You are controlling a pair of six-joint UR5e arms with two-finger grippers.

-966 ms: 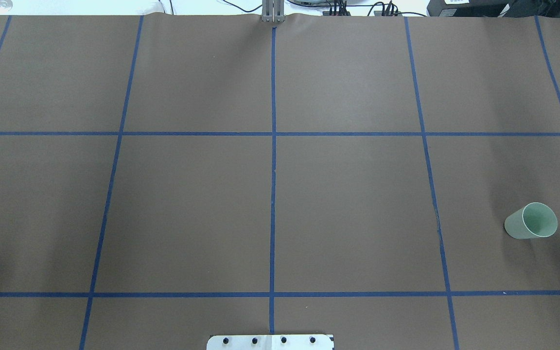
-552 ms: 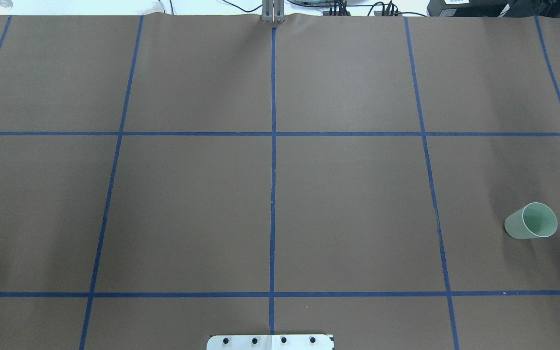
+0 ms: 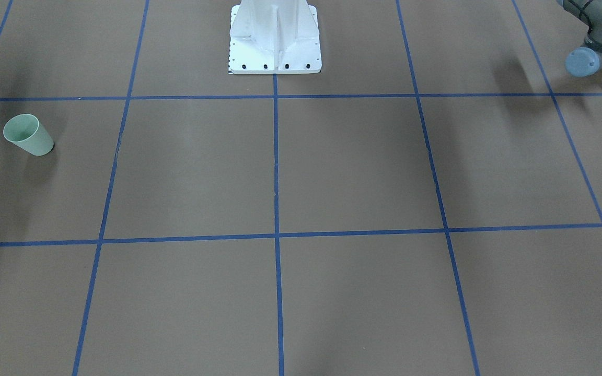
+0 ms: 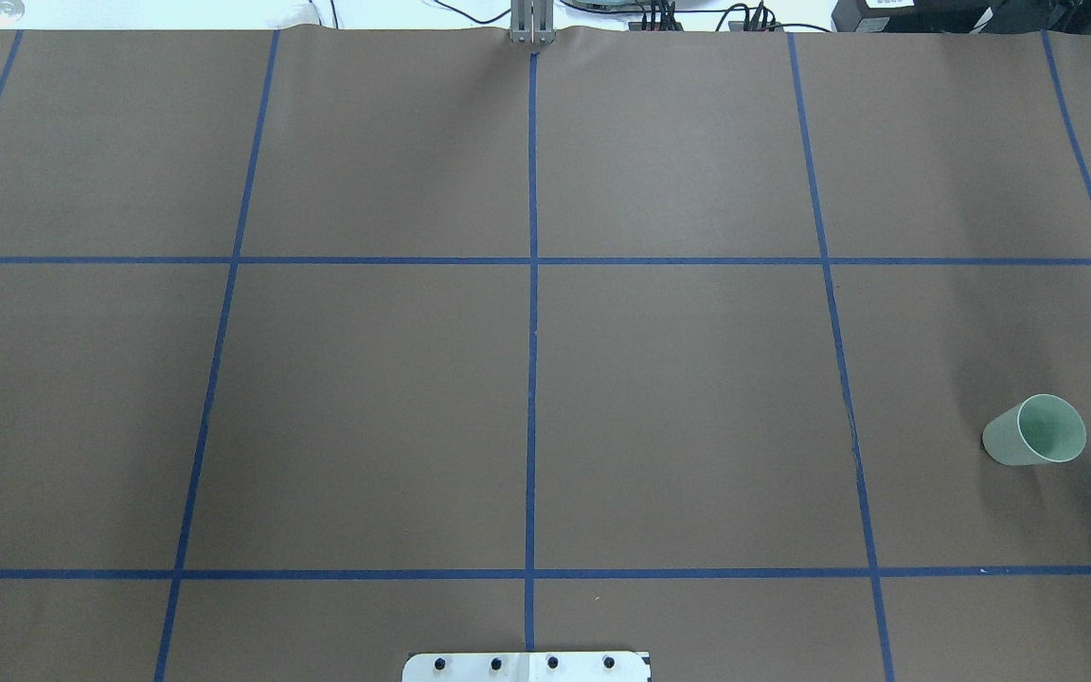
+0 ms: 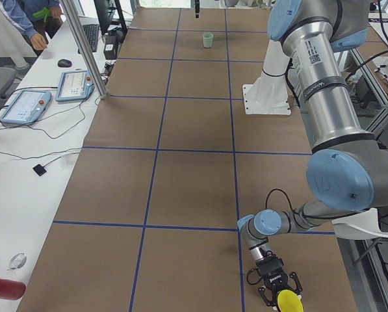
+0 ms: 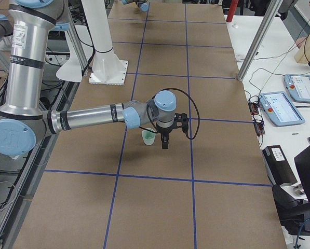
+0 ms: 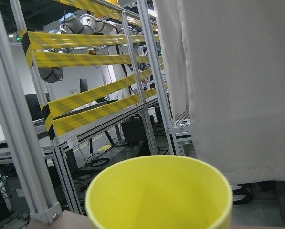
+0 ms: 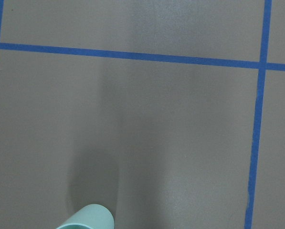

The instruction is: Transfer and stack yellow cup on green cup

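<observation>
Yellow cup (image 5: 290,303) sits at the left gripper (image 5: 279,298), arm folded low over the end of the table (image 5: 181,260). Green cup (image 6: 148,137) stands just beside the downward-pointing right gripper (image 6: 164,141). Neither gripper's grip can be judged.

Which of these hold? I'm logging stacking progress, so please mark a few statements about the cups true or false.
1. The green cup stands upright on the table. True.
2. The yellow cup sits inside the green cup. False: the two are apart, at opposite ends of the table.
3. The green cup is empty. True.
4. The overhead view shows both cups. False: it shows only the green cup.
5. The green cup is on the robot's left side. False: it is on the robot's right side.
</observation>
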